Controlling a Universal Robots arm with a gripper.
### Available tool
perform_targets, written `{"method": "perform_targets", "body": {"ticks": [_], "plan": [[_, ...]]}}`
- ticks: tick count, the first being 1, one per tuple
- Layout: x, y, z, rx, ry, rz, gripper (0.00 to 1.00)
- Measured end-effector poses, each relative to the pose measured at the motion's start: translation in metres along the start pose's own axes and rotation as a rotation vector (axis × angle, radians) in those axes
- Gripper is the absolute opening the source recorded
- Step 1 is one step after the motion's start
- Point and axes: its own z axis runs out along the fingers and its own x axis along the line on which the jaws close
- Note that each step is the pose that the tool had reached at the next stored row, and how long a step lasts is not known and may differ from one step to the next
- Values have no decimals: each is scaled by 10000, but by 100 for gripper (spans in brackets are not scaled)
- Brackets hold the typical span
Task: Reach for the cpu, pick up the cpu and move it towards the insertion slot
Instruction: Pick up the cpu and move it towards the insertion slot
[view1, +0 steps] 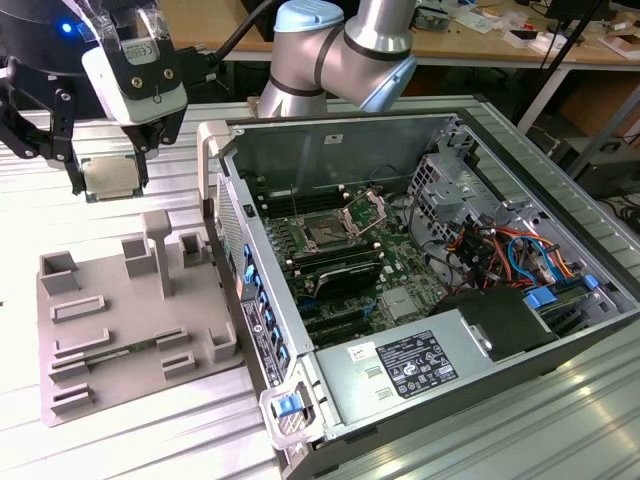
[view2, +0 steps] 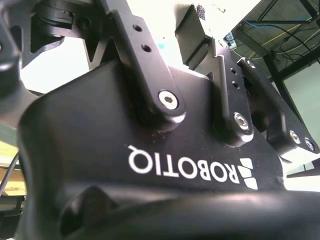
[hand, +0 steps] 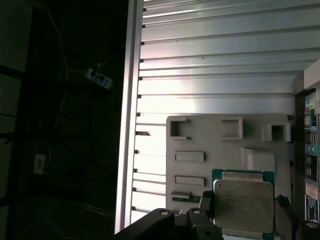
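Jaws pinch the cpu (view1: 110, 178) by two opposite edges, the gripper (view1: 110, 187) sitting at the exterior view's upper left. The cpu hangs with its pale metal top showing, lifted clear of the grey tray (view1: 120, 330) and over the tray's far edge. The tray lies flat on the ribbed metal table (view1: 500, 440). Toward the exterior view's right of the tray is an open computer case (view1: 560, 180) with a green board inside. On that board is the socket (view1: 325, 236), a dark square with its shiny metal frame (view1: 365, 210) tipped up. The socket is well apart from the cpu, and the case's side wall stands between them. The silver arm (view1: 350, 45) bends behind the case.

In the second wrist view the gripper's black body is seen very close, with its bolted link bars (view2: 145, 60) reaching away against a bright background.

In the first wrist view the cpu is seen from above, a green rim around its silvery top. One of the dark fingers (hand: 283, 207) sits against one side of it and the other against the opposite side. The tray lies below it on the table's ribs, its raised pockets showing.
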Motion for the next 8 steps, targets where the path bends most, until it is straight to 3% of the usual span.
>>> {"method": "perform_targets", "body": {"ticks": [8], "plan": [[-85,-5,0,0,0,0,54]]}}
